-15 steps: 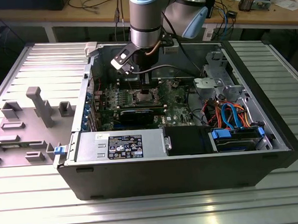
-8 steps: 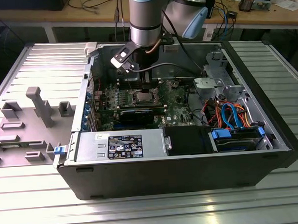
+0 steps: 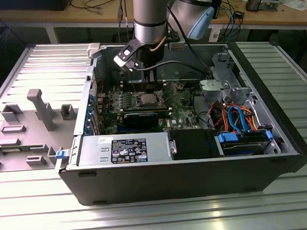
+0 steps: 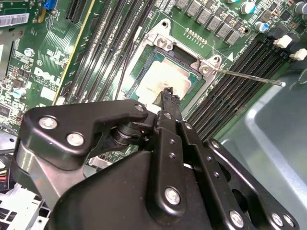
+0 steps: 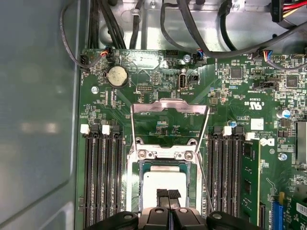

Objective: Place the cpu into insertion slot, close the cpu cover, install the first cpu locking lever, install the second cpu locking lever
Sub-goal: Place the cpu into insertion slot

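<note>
The cpu (image 5: 163, 179) is seated in the insertion slot (image 5: 141, 187) under the clenched, empty gripper (image 5: 168, 195); the cpu cover (image 5: 170, 104) is not yet closed.

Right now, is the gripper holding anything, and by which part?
Nothing, it seems: the gripper is shut above the cpu, which lies in the insertion slot.

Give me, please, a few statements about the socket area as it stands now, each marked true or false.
1. The cpu lies in the insertion slot. True.
2. The cpu cover is closed over the chip. False: it is swung open, away from the slot.
3. The gripper hangs right over the cpu, fingers together. True.
4. The computer case stands upright and shut. False: it lies on its side, open upward.
</note>
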You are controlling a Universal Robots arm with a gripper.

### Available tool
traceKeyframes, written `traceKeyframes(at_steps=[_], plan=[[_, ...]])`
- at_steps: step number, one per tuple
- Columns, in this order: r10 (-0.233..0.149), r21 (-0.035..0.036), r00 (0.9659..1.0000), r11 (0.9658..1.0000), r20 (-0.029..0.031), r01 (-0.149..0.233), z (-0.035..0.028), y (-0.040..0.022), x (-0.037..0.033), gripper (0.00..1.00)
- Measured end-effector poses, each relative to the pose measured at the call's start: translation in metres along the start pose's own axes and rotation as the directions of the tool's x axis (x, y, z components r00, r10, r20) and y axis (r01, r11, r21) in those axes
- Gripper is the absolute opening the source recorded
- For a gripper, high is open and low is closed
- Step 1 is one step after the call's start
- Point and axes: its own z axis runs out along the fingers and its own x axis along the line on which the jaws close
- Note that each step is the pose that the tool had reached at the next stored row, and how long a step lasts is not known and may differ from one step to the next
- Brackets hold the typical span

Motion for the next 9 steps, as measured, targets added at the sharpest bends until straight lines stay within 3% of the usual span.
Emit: traceKeyframes(at_steps=[9], plan=[[0.0,0.0001,1.0,1.0,0.0001,0.0,-0.0039,0.0001,-0.0001,0.11]])
